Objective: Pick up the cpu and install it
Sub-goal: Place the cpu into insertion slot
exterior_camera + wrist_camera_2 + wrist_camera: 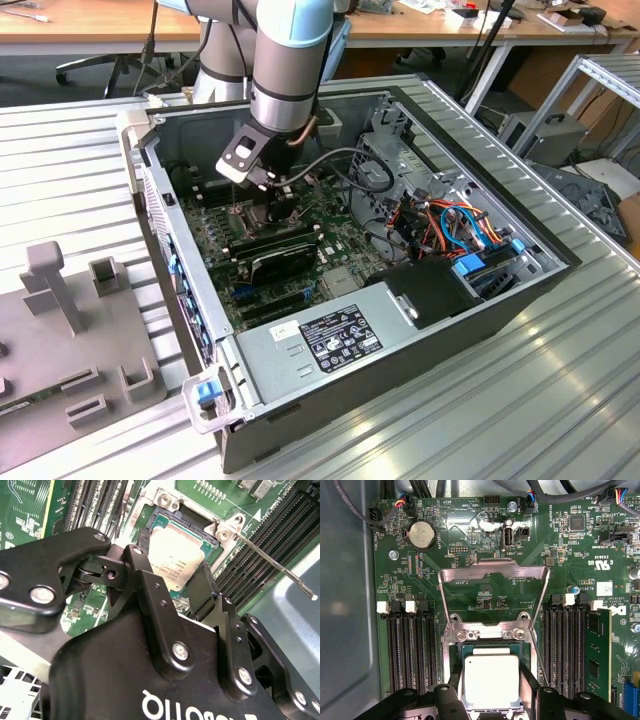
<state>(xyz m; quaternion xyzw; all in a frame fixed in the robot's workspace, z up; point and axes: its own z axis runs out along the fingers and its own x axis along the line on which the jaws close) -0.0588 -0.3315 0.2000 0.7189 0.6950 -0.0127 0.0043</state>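
- The end effector (172, 587) hangs low over the motherboard (485, 540) inside the open computer case (480, 320), which lies on its side on the ribbed metal counter (560, 400).
- In both wrist views the cpu (491, 679) lies flat in its socket on the board, its dull silver top facing up, between the two black fingers (145, 587).
- The fingers stand on opposite edges of the cpu (175, 560); whether they press on it or stand just off it I cannot tell.
- The hinged socket frame (492, 580) stands swung open on the far side of the socket, and its thin lever (272, 567) sticks out free, not latched.
- Empty memory slots (410, 650) run along one side of the socket; on the other side a green memory stick (597, 652) sits upright in a slot.
- A round coin battery (422, 534) sits on the board beyond the open frame.
- In the exterior view the arm (285, 60) reaches down into the far part of the case, and a grey power supply (330, 340) fills the near corner.
- A grey holder block (70, 340) lies on the counter at the exterior view's left.
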